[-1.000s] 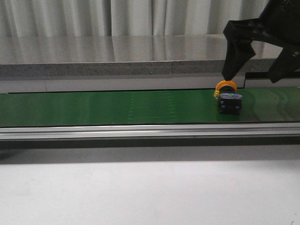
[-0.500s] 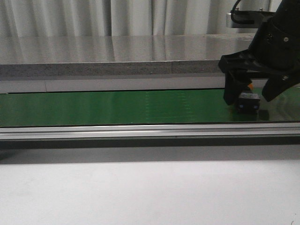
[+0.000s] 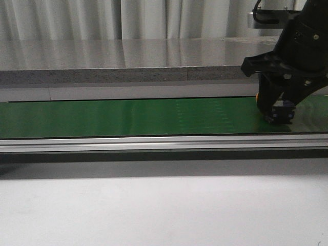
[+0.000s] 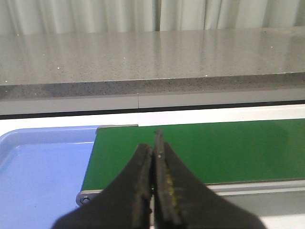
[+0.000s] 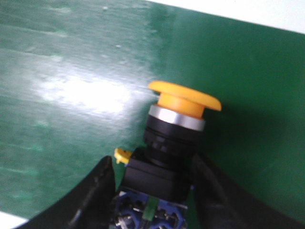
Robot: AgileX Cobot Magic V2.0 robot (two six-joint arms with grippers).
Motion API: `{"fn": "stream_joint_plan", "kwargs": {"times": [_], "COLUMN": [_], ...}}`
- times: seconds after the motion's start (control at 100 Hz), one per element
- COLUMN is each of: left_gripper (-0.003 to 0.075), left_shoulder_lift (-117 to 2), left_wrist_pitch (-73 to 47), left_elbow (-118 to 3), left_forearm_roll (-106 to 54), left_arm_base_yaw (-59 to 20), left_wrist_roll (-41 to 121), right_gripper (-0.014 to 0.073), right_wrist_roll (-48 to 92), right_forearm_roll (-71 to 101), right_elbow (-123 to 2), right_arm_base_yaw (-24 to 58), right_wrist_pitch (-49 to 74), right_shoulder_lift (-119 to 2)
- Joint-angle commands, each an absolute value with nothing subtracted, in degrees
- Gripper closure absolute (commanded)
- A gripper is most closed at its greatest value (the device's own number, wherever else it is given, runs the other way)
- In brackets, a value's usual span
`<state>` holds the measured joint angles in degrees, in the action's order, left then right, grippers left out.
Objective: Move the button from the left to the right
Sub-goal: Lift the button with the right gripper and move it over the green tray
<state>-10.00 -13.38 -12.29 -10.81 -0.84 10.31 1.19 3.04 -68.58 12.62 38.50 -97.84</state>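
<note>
Small push-button switch, the button: round yellow-orange mushroom head, silver collar beneath it, black blocky body with a small yellow tab at one side and bluish contact parts at the base. Lying on its side on the green belt, head pointing away from the black body. In the front view, mostly hidden, only the dark bluish base showing near the belt's right end.

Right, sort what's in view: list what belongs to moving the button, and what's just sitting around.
Part of the job:
- button, lying on its side on the green belt
- right hand, fingers on either side of the button's black body

Just there:
- left hand, shut on nothing
- blue tray past the belt's end
- grey stone ledge behind the belt
</note>
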Motion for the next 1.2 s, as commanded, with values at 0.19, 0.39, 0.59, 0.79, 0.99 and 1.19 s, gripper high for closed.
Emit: {"fn": "stream_joint_plan", "kwargs": {"times": [0.19, 0.39, 0.59, 0.79, 0.99, 1.19], "left_gripper": [0.0741, 0.0741, 0.0741, 0.0741, 0.0741, 0.0741], "left_shoulder_lift": [-10.52, -10.52, -10.52, -10.52, -10.52, -10.52], "left_wrist_pitch": [-8.74, -8.74, -8.74, -8.74, -8.84, -8.84], "left_elbow": [-13.89, -13.89, -13.89, -13.89, -13.89, -13.89], "left_forearm_roll": [-11.25, -11.25, -11.25, -11.25, -11.25, -11.25], "left_arm_base_yaw": [-1.17, -1.17, -1.17, -1.17, -1.17, -1.17], "left_wrist_roll": [10.17, 10.17, 10.17, 10.17, 10.17, 10.17], "right_gripper": [0.0451, 0.0451, 0.0451, 0.0451, 0.0451, 0.0421], "right_wrist_roll": [1.32, 1.77, 5.59, 10.89, 15.41, 20.05], "right_forearm_roll": [-3.47, -5.30, -5.36, -5.30, -2.64, 2.40], "right_elbow": [-79.41, -81.49, -81.49, -81.49, -81.49, -81.49], "right_arm_base_yaw": [5.49, -6.89, -17.90, -22.89, -22.82, -22.82], "right_wrist_pitch": [45.32, 44.54, 43.45, 43.09, 42.57, 43.19], "right_shoulder_lift": [-91.92, -92.36, -96.02, -100.85, -104.01, -106.34]}}
